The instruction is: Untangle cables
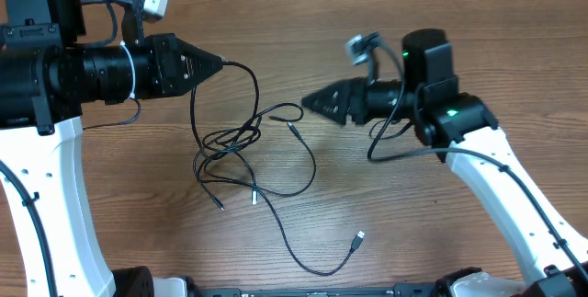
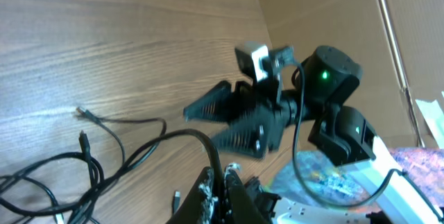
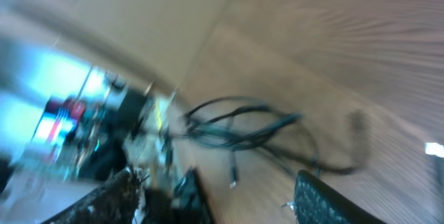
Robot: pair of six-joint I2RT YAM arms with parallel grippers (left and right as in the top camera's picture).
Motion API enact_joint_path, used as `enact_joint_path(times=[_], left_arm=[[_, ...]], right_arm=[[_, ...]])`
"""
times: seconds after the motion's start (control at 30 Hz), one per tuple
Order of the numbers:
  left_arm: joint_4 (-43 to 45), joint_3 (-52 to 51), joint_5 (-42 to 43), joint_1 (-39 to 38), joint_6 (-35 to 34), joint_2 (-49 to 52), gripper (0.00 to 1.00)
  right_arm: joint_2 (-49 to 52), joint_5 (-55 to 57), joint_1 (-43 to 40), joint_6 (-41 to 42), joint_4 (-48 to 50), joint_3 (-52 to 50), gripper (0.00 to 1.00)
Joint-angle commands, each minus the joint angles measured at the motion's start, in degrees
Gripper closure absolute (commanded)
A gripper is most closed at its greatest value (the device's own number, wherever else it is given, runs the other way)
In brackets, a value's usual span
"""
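**Left pincer.** Your left pincer (image 1: 220,61) is pressed together on one strand of the thin black flexible cables (image 1: 228,145). Its wrist view shows that strand running in between the closed fingers (image 2: 207,189). From the tip, the strand arcs out toward the opposite arm, then drops back to the knot.

**Cables.** The main knot lies on the brown wood-grain counter (image 1: 432,233). It sits just off the left pincer's tip on the side toward the arm bases, between the two pincers and nearer the left one. Two small dark plug ends (image 1: 220,207) lie just past the knot, farther from the left pincer's tip. A third plug end (image 1: 292,127) lies near the right pincer's tip, not touching it.

**Right pincer.** Your right pincer (image 1: 308,102) points toward the left one, with its jaws standing apart and nothing between them. The left wrist view shows this plainly. Its own wrist view is blurred, but it shows the fingers spread wide and the knot ahead of them.

**Farthest item.** One long strand loops away to a small silvery plug (image 1: 359,238). This plug lies well apart from both pincers, on the base side of the right one.
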Motion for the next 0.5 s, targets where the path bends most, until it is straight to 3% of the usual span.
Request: enact_joint_path(times=[0.0,0.1,0.17,0.27,0.3,0.33,0.37,0.47], left_arm=[[-1.5,1.4,-0.8,0.2,-7.0,-1.0,0.96],[-3.1,1.4,-7.5,0.2,-13.3,-1.0,0.96],[-3.7,1.4,-12.1,0.2,-15.0,-1.0,0.96],[-4.6,1.4,-13.0,0.2,-15.0,-1.0,0.96],[-4.5,1.4,-13.0,0.2,-15.0,-1.0,0.95],[-4.4,1.4,-13.0,0.2,-15.0,-1.0,0.95],[-4.4,1.4,-13.0,0.2,-15.0,-1.0,0.95],[-4.4,1.4,-12.9,0.2,-15.0,-1.0,0.95]], right_arm=[[-1.4,-6.1,4.5,-20.4,-0.9,-0.2,0.24],[-1.4,-6.1,7.0,-25.0,-1.2,-0.2,0.26],[-1.4,-6.1,8.0,-25.0,-1.1,-0.2,0.36],[-1.4,-6.0,8.5,-25.0,-1.4,-0.2,0.71],[-1.4,-5.9,8.5,-25.0,-1.9,-0.2,0.69],[-1.4,-5.5,8.5,-25.0,-2.7,-0.2,0.48],[-1.4,-4.9,8.5,-25.0,-3.7,-0.2,0.33],[-1.4,-2.6,8.5,-25.0,-8.7,-0.2,0.3]])
